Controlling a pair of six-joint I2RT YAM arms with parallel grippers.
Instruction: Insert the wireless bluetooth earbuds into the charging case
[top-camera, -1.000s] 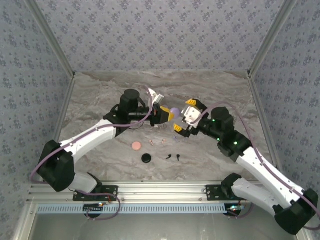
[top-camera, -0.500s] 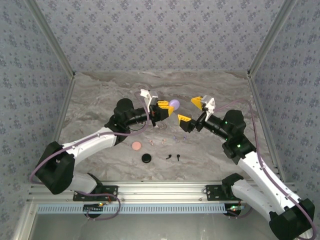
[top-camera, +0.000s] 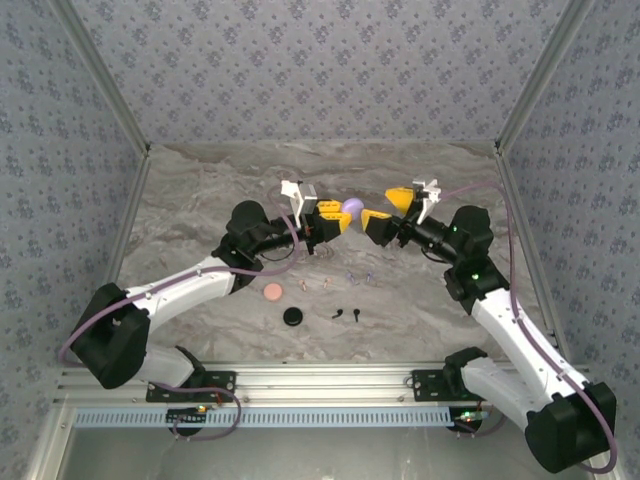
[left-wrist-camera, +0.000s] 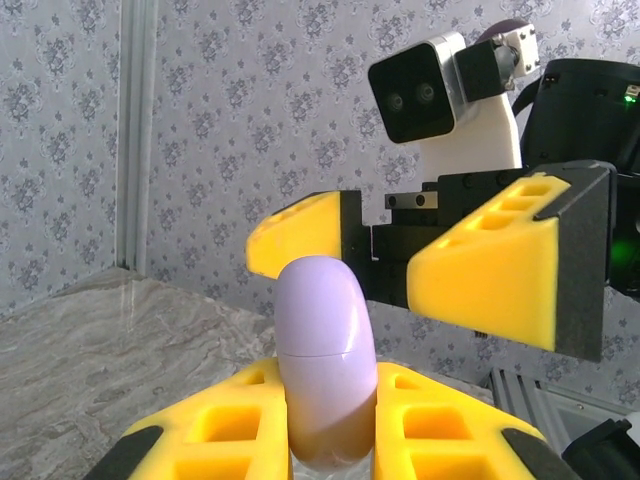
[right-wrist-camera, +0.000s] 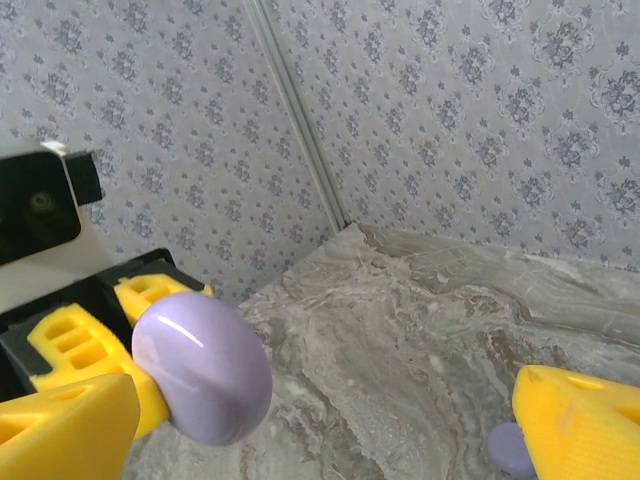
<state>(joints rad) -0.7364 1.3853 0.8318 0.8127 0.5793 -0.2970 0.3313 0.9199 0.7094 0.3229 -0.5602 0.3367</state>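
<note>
On the desk (top-camera: 190, 205), a pale pink round case (top-camera: 272, 291) and a black round case (top-camera: 292, 316) lie near each other. The left end effector (top-camera: 338, 216) is raised above the desk and grips the lilac charging case (top-camera: 351, 207), whose lid is down. Below, on the desk, lie the pink earbuds (top-camera: 304, 285), the black earbuds (top-camera: 345, 314) and the lilac earbuds (top-camera: 352, 275). The right end effector (top-camera: 378, 206) faces the case with fingers wide apart, holding nothing.

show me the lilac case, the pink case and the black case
lilac case (left-wrist-camera: 325, 345): left wrist view, front face near its seam
pink case (top-camera: 272, 292): top external view, centre of its top
black case (top-camera: 292, 317): top external view, centre of its top
</note>
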